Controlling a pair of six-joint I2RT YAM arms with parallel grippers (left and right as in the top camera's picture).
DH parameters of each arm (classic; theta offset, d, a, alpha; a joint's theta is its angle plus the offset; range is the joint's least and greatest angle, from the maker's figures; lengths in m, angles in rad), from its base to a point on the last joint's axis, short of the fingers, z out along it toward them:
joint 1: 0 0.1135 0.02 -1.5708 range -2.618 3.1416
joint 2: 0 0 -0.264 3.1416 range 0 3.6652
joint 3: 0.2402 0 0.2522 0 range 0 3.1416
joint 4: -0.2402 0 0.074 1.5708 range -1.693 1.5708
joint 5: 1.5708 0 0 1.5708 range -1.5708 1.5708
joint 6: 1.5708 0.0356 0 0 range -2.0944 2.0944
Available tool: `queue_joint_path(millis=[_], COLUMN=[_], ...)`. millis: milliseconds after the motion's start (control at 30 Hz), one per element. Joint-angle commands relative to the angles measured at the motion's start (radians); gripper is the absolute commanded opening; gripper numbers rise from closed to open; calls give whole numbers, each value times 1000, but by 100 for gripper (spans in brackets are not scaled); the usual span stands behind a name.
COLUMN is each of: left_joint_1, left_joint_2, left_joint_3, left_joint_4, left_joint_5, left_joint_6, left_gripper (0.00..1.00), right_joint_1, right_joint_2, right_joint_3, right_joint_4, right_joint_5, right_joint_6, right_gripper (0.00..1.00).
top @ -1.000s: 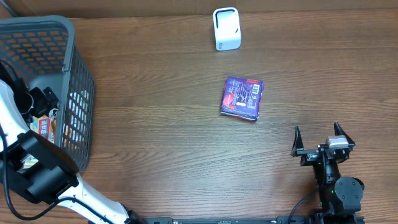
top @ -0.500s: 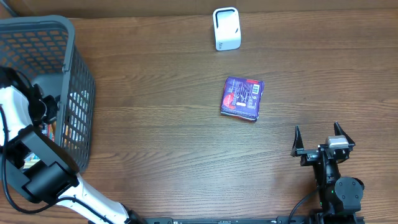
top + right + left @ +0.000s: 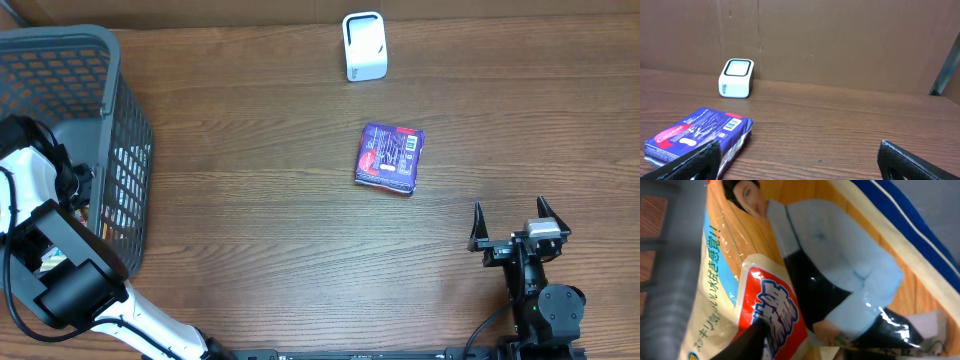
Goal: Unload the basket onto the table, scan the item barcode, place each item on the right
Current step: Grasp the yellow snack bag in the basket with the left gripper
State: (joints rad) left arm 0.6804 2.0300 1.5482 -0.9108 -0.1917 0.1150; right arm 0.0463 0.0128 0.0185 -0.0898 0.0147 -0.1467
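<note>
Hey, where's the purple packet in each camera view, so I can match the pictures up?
Overhead: the purple packet lies just right of centre.
Left wrist: not in it; a printed pack of floor wipes fills the view.
Right wrist: the packet sits at lower left.
Shared landmark: the white scanner, beyond the packet, is at top centre overhead and at upper left in the right wrist view.

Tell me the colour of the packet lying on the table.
The packet is purple with a red edge and white print; the overhead view shows it best.
</note>
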Motion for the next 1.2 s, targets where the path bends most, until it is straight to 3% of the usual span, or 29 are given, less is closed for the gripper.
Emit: queue_joint_path(millis=[0,167,400,567,833,1067,1133,1167], left_joint_1=[-6,-6,-8,-9,-9,-9,-9,-9], left_joint_2=[-3,-3,-3,-5,-67,-157,-148,-140], left_joint_3=[-28,-28,-22,74,369,414,401,383], left_joint_4=[-2,-12,-26,-121,-267,-271,-289,-290], left_joint_5=[1,1,2,13,270,298,300,305], left_joint_6=[1,-8,-18,-60,-92,-68,-67,-67], left_gripper=[29,4,4,4,4,5,27,45], right_joint_1=[-2,-2,-2,-2,-2,-2,-2,-2], right_joint_2=[-10,-10,-10,-10,-10,-10,-10,-10], right_joint_3=[-11,-11,-11,-11,-11,-11,-11,-11], right_joint_4=[6,6,6,6,6,6,6,6], right_joint_5=[-1,-1,-1,-1,-1,-1,-1,-1], right_joint_6=[-4,-4,-4,-4,-4,-4,-4,-4], right_gripper=[100,100,100,100,100,100,100,100])
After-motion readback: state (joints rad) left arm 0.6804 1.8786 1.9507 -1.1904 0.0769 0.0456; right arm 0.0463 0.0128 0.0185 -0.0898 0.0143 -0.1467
